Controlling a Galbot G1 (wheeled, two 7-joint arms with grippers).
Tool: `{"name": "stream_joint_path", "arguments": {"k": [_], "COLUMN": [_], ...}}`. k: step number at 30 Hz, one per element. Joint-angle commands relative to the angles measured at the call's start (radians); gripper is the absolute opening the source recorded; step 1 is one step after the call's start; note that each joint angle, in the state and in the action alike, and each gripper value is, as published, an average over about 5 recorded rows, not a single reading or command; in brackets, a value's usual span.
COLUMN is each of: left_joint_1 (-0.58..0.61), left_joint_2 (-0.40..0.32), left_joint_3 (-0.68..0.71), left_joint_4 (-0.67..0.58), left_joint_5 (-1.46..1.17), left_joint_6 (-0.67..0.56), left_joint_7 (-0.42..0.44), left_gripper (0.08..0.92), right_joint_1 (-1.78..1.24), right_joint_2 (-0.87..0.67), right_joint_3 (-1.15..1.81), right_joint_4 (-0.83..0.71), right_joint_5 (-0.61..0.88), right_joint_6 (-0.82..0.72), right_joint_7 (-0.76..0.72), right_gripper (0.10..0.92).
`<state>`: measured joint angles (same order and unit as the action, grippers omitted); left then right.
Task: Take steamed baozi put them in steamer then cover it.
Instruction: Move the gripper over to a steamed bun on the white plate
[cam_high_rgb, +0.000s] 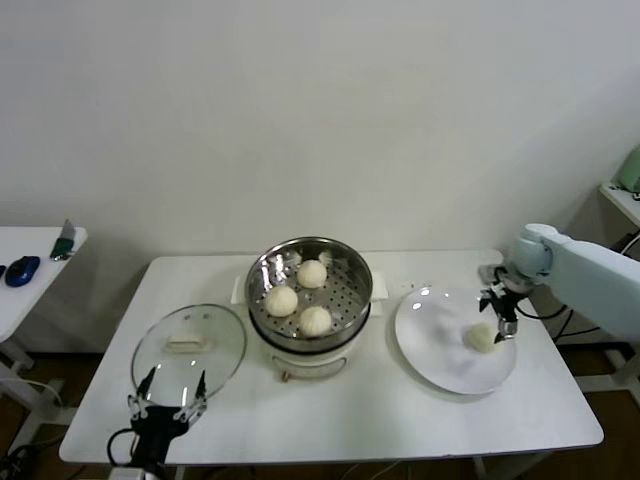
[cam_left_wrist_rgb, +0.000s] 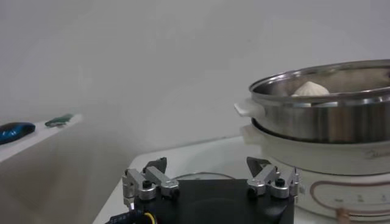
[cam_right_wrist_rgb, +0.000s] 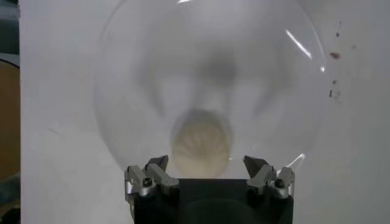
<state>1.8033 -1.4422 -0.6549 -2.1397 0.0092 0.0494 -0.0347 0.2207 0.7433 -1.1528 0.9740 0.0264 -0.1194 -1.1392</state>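
Risk: last baozi (cam_high_rgb: 482, 338) is soft and round, so an off-centre close could squash it or roll it across the white plate (cam_high_rgb: 440, 360); a weak pinch could drop it short of the steamer (cam_high_rgb: 309, 292). Right gripper (cam_high_rgb: 503, 322), right of frame, points down just over that bun, jaws wide open, nothing held. Three buns (cam_high_rgb: 299, 294) already sit in the steamer, centre frame. Left gripper (cam_high_rgb: 166, 402), lower left, open and empty beside the cover (cam_high_rgb: 189, 348), which lies flat on the table (cam_high_rgb: 330, 420).
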Motion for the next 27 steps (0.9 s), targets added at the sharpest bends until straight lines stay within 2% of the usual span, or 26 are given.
{"name": "stream_joint_path", "arguments": {"k": [1,16,23,27], "left_joint_1": [-0.001,0.001,0.005,0.010], "left_joint_2": [0.001,0.000,0.000,0.002], "left_joint_3": [-0.005,-0.002,-0.003,-0.002], "left_joint_4": [0.003,0.005,0.005,0.001], "left_joint_5": [0.004,0.016,0.015,0.013], "left_joint_6": [0.004,0.001,-0.001,-0.002], "left_joint_7": [0.000,-0.001,0.000,0.007], "left_gripper": [0.823,0.823,0.823,0.823], "right_joint_1": [-0.129,-0.146,-0.110,-0.035], "right_joint_2": [0.040,0.092,0.085,0.071], "right_joint_3": [0.127,0.162,0.128,0.062], "right_joint_4": [-0.108,-0.159,-0.147,-0.112], "right_joint_5": [-0.075,-0.100,-0.056,0.035], "right_joint_6": [0.015,0.045,0.032,0.001], "right_joint_7": [-0.005,-0.001,-0.003,0.003], "right_gripper": [0.823,0.820,0.703,0.675]}}
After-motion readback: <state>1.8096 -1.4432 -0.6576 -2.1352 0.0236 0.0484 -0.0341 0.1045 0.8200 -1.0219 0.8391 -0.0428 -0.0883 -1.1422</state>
